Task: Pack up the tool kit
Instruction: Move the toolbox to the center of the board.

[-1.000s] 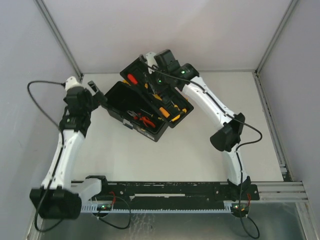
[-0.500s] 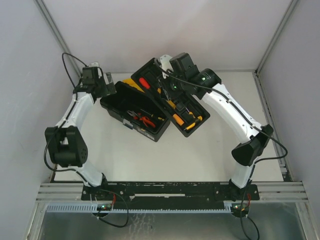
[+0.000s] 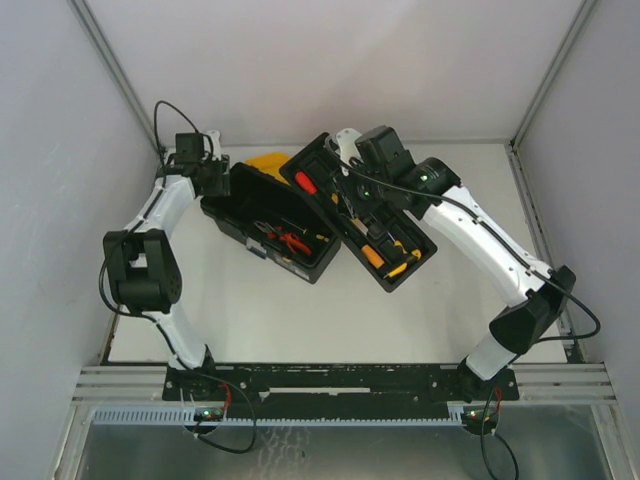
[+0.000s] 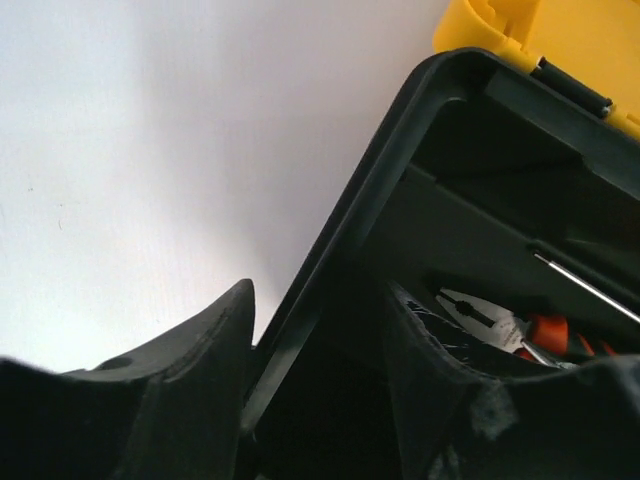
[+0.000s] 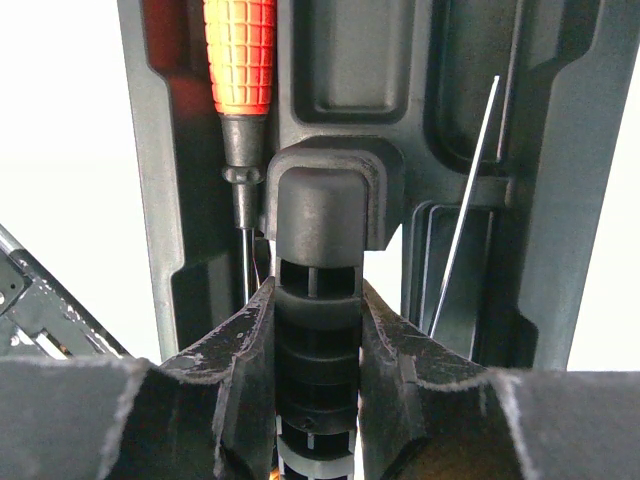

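1. Nearest, right of centre: inner tray [image 3: 362, 222] swung nearer and rightward versus a second ago, hanging tilted beside the toolbox [image 3: 268, 222], not yet seated.
2. Right gripper [image 5: 315, 335] clamped on ribbed black tray handle [image 5: 318, 260]; knurled orange screwdriver [image 5: 240, 50] in moulded slot.
3. Far left: left gripper [image 4: 318, 330] moved down, straddling toolbox rim, fingers apart; grip unclear. Pliers [image 3: 290, 240] inside.
4. Farthest: glossy yellow lid [image 3: 268, 162], open.

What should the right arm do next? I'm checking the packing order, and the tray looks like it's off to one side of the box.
Probably carry the inner tray left over the open toolbox before lowering it. The right gripper is shut on the tray's handle, the tray hangs beside the box and overlaps only its right end, and the left gripper straddles the box's far-left wall, seemingly steadying it.
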